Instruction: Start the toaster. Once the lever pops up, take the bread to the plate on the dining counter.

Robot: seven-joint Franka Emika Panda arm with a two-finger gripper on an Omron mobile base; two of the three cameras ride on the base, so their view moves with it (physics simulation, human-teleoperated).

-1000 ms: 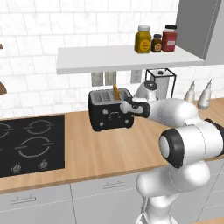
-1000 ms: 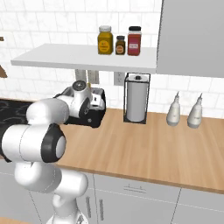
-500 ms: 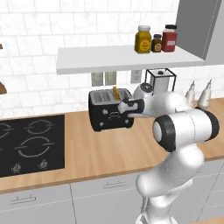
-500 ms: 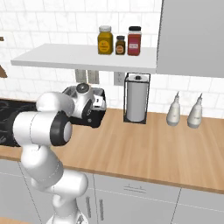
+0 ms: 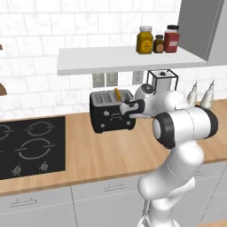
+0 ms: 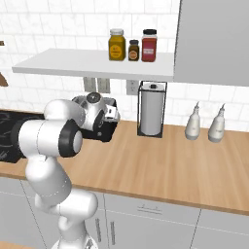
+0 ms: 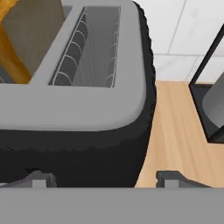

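Observation:
The glossy black toaster [image 5: 111,119] [image 6: 105,131] stands on the wood counter by the wall, and the bread [image 5: 118,94] [image 7: 15,52] stands upright in its second slot from the right with its top sticking out. My gripper [image 5: 126,109] [image 7: 105,180] is open at the toaster's [image 7: 87,135] front right corner, just below the top rim. Its two dark fingertips [image 7: 39,178] stand wide apart across the black front face. The lever lies behind my hand and I cannot make it out. The plate and the dining counter are out of view.
A black-framed paper towel holder [image 5: 162,80] [image 6: 151,114] [image 7: 214,100] stands just right of the toaster. Two white bottles [image 6: 204,127] sit further right. The black stove [image 5: 31,146] lies to the left. A white shelf [image 5: 128,57] with jars hangs above.
My hand has moved left along the toaster's front, and the elbow has moved up and forward. The toaster and bread have stayed put.

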